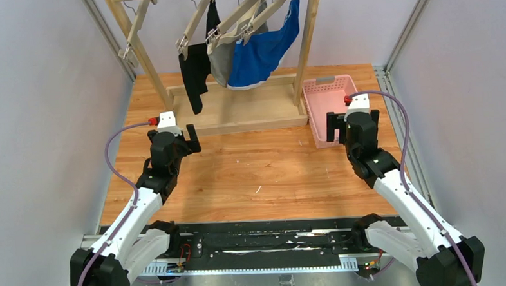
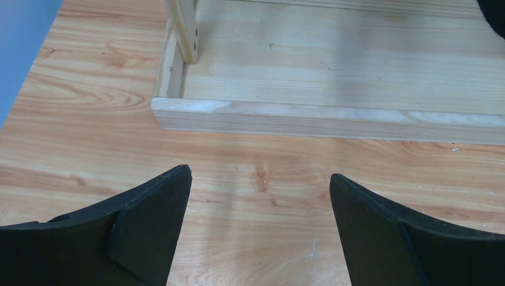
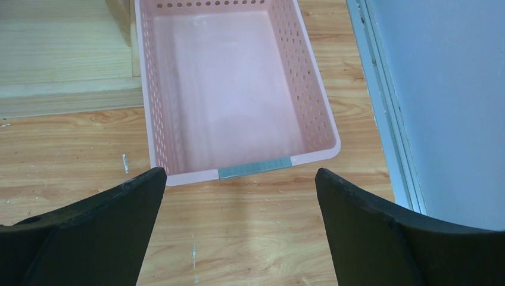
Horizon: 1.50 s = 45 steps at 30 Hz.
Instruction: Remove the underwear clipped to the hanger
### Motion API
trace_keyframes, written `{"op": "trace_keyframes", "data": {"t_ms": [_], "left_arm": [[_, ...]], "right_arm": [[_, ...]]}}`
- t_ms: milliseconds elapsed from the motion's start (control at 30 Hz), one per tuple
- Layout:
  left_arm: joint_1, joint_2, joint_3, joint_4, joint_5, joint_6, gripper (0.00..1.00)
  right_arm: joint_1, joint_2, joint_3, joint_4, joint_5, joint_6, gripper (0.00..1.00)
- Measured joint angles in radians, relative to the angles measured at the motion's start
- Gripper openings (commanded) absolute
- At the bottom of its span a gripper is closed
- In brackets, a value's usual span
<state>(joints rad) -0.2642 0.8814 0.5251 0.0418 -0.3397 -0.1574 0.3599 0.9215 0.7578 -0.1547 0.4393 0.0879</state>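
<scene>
Three briefs hang clipped to wooden hangers (image 1: 248, 14) on a wooden rack at the back of the table: black (image 1: 194, 74) on the left, grey (image 1: 219, 68) in the middle, bright blue (image 1: 264, 51) on the right. My left gripper (image 1: 173, 137) is open and empty, well above the table just in front of the rack's base; in the left wrist view (image 2: 260, 179) its jaws stand wide apart. My right gripper (image 1: 353, 126) is open and empty at the near end of the pink basket; in the right wrist view (image 3: 240, 176) only tabletop lies between its jaws.
The rack's wooden base (image 1: 249, 114) and its near edge (image 2: 333, 122) lie ahead of the left gripper, with a post (image 2: 184, 30). One bare hanger (image 1: 133, 35) hangs at the left. The pink basket (image 3: 301, 77) holds nothing. Grey walls close both sides.
</scene>
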Motion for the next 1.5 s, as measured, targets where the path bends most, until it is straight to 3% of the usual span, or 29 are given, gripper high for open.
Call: {"op": "trace_keyframes", "data": {"t_ms": [333,633,833,1033,1200,1500], "left_arm": [[0.000,0.000,0.000,-0.001,0.000,0.000,0.98],[0.000,0.000,0.045,-0.064,0.009,0.000,0.98],[-0.003,-0.020,0.188,-0.131,0.038,0.014,0.98],[-0.112,-0.061,0.343,-0.182,-0.006,0.068,0.98],[-0.130,-0.055,0.500,-0.232,0.018,0.084,0.98],[-0.131,0.101,0.851,-0.342,0.104,0.122,0.98]], "right_arm": [[0.000,0.002,0.000,0.000,0.009,-0.006,0.99],[0.000,0.108,0.053,-0.017,-0.010,0.003,0.99],[0.000,0.089,0.049,-0.020,-0.018,0.021,0.99],[0.000,-0.020,-0.019,0.042,-0.070,0.020,0.99],[0.000,-0.045,-0.029,0.060,-0.102,0.018,0.99],[0.000,-0.015,-0.028,0.060,-0.125,0.020,0.99]]}}
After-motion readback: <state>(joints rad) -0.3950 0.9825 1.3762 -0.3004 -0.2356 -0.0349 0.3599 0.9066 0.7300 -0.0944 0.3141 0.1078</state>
